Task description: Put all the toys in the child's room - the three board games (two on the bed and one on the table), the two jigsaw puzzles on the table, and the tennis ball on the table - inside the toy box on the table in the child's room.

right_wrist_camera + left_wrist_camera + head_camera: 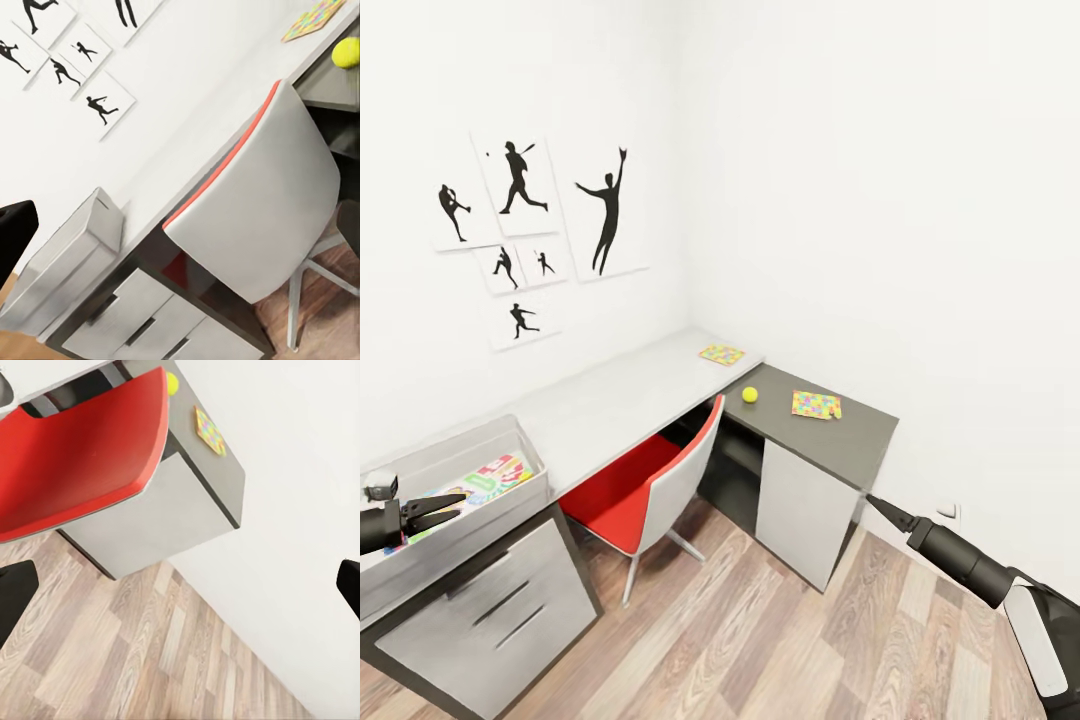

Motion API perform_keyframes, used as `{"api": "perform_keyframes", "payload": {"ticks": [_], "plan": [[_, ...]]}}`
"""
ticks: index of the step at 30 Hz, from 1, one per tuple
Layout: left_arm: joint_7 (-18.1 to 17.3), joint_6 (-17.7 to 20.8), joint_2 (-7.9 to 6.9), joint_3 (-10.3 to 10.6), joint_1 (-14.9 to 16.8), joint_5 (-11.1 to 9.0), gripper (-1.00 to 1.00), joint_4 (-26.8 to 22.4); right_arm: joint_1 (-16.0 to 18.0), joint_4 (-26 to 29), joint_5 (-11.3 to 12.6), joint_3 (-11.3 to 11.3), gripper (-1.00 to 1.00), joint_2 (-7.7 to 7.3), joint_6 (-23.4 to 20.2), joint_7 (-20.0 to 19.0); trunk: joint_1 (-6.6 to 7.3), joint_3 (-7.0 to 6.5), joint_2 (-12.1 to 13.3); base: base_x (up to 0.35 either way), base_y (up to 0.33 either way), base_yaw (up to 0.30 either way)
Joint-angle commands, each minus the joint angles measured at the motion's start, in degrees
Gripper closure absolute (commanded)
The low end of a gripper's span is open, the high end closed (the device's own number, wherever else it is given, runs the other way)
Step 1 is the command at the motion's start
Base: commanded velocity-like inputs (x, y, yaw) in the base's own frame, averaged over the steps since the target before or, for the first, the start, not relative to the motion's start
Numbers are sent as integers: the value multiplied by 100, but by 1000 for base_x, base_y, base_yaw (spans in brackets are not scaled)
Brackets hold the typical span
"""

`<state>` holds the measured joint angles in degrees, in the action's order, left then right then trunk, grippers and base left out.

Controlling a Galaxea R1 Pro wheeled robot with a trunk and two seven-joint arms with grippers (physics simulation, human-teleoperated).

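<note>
The light-grey toy box (400, 465) stands at the left end of the table (620, 400), with one colourful board game (488, 480) lying inside it. My left gripper (458, 506) hovers open and empty short of the desk. One jigsaw puzzle (721, 354) lies at the far end of the light desk top. The other jigsaw puzzle (816, 404) and the tennis ball (749, 394) rest on the dark section. My right gripper (872, 500) is open over the floor, short of that section. The bed is out of view.
A red-and-grey chair (650, 480) is pushed under the desk between the white drawers (490, 610) and the dark section's cabinet (800, 510). Wood-plank floor (780, 640) lies open in front. Black silhouette pictures (520, 230) hang on the wall.
</note>
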<state>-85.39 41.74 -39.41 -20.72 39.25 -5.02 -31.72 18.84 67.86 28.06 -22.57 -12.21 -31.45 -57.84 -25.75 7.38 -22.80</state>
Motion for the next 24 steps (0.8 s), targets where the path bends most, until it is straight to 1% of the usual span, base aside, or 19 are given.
{"api": "perform_keyframes", "payload": {"ticks": [1, 9, 14, 18, 24], "plan": [[-22, 61, 1, -2, 4, 1, -100, -1, 6, -2, 33, -2, -100, 0, -44, -6, -4, 6, -12, 0, -72, -162], [-15, 57, 11, -2, 4, 1, -100, -1, 6, -8, 37, -2, -100, -2, -43, -8, -4, -46, -12, 2, -73, -190], [-14, 43, 12, -2, 4, 1, -100, -1, 6, -9, 40, -2, -100, -4, -42, -8, -4, -80, -12, 61, -70, -202], [-12, 12, 19, -2, 4, 1, -100, -1, 6, -9, 41, -2, -100, -2, -39, -4, -4, -107, -12, 157, -35, -204], [12, -6, 51, -2, 4, 5, -100, -1, 6, -9, 39, -2, -100, -1, -37, -1, -4, -149, -12, 270, -10, -205]]}}
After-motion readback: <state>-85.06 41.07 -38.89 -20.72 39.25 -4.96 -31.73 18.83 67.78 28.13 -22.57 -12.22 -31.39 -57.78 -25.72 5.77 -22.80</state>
